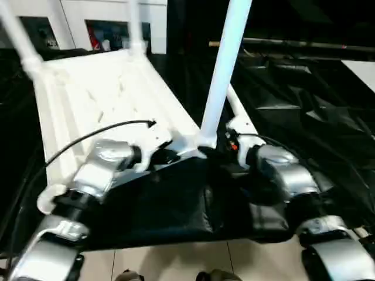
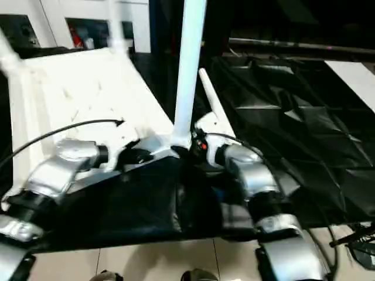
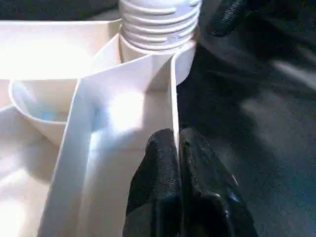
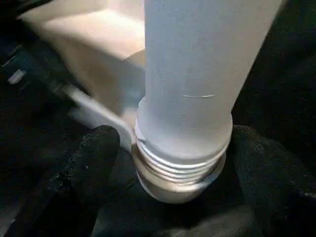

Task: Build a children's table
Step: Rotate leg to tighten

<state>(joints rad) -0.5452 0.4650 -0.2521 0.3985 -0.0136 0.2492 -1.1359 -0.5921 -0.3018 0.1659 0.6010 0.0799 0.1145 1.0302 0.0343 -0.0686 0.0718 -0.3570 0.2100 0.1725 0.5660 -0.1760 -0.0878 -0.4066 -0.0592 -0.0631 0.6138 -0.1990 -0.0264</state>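
Pinching the tabletop's rib (image 3: 174, 103), left fingers (image 3: 160, 168) meet; right fingers (image 4: 94, 153) spread around the threaded leg (image 4: 185, 123).

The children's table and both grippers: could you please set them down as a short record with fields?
table top: white top lies underside up on black cloth
near corner leg: leg stands upright in the near corner socket, threads visible above the socket rim
far corners: two more legs stand upright
loose leg: one leg lies beside the top
left gripper: left gripper shut on the top's thin edge wall
right gripper: right gripper open, fingers on either side of the leg's threaded base
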